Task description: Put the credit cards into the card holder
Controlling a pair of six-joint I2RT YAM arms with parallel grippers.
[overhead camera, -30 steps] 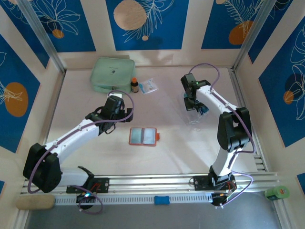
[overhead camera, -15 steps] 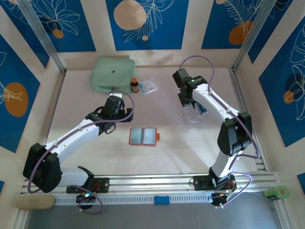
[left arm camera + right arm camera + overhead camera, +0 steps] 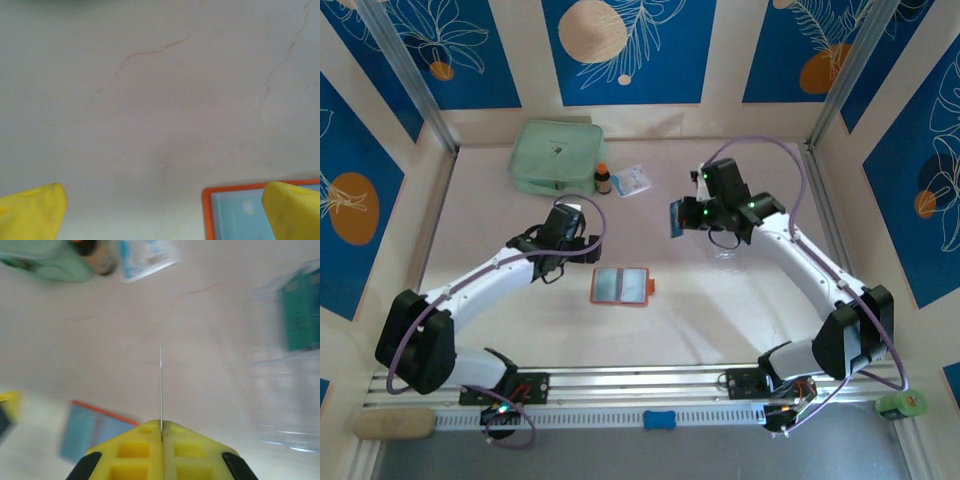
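Right tool (image 3: 161, 426), arm stretched leftward, pinches a blue card (image 3: 675, 218); left tool (image 3: 162, 212) spread beside the card holder (image 3: 620, 286).

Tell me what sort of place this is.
Probably a robot test booth: two arms bolted to an aluminium rail, a pale table walled by blue floral panels, and staged props such as the orange card holder.

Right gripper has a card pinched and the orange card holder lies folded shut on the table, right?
Not quite. The right gripper does pinch a card, but the orange card holder lies open, pale inner pockets facing up, as the top external view shows.
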